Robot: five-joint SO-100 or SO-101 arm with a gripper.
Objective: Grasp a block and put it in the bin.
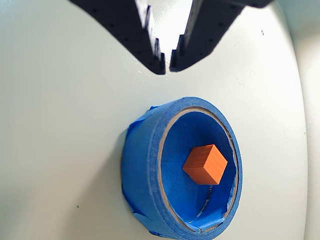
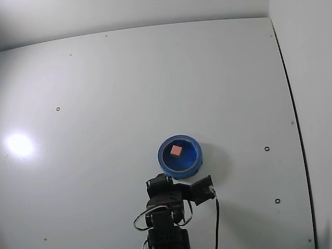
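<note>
Block (image 1: 205,164) sits inside the bin (image 1: 145,170); tool (image 1: 167,67) hangs empty, tips nearly shut, and could nudge the rim if it dips.

No legible text; perhaps faint marks inside the bin (image 1: 212,197)

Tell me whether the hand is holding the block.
No: in the wrist view the block lies inside the bin, while the hand is above it, closed on nothing.

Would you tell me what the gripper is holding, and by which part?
Nothing: the gripper is shut and empty, and the block lies inside the bin.
</note>
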